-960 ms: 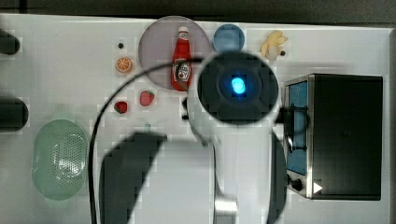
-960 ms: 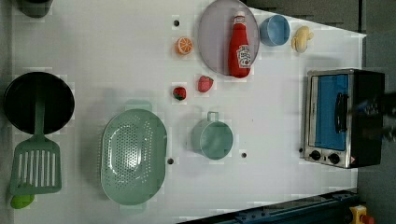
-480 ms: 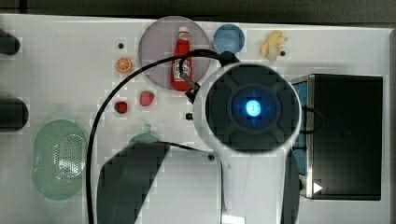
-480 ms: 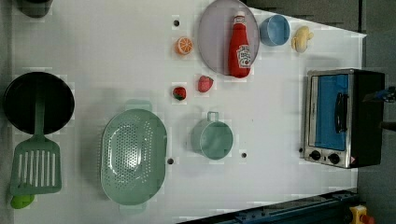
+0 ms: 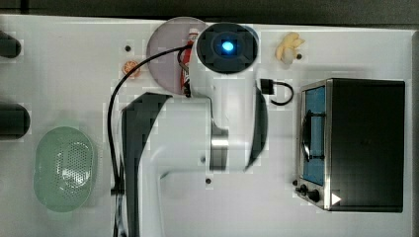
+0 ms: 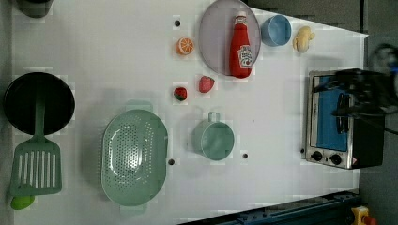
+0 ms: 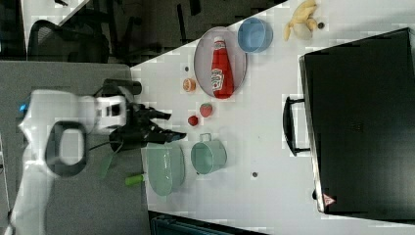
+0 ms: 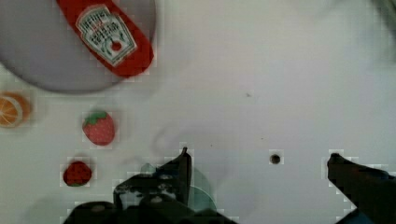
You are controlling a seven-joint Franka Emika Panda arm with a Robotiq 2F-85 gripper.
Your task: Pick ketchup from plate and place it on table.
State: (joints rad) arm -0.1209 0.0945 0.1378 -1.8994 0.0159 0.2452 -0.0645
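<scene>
While the ketchup [image 6: 241,46] lies flat on the plate [image 6: 213,35] near the top centre of the left view, cap toward the top edge, we read this as the approach step: nothing is gripped yet. In the right view the bottle [image 7: 219,68] lies the same way on the plate [image 7: 203,58], in the upper middle of the frame, with the blue bowl [image 7: 254,35] just beside the plate's right rim.

In the wrist view we see the gripper [image 8: 259,161] with its fingers [image 8: 184,163] spread wide apart and nothing between them, only bare table [image 8: 280,84] with a screw hole [image 8: 275,158]. The bottle's label end [image 8: 109,39] sits in the upper left of that picture, well off the line between the fingers. In the right view the gripper [image 7: 169,125] is at centre left, pointing toward the table. In the top view the arm [image 5: 197,143] fills the middle and covers most of the bottle, a sliver of red [image 5: 186,59] showing at its edge.

We judge that the next move calls for bringing the open fingers over the bottle's body, turning the wrist so they straddle its narrow width, then lowering until they flank it before closing. The two strawberries [image 8: 98,127] and the orange slice [image 8: 10,108] lie near the plate, so we would keep the descent clear of them. A free patch of table is then needed for the drop.
</scene>
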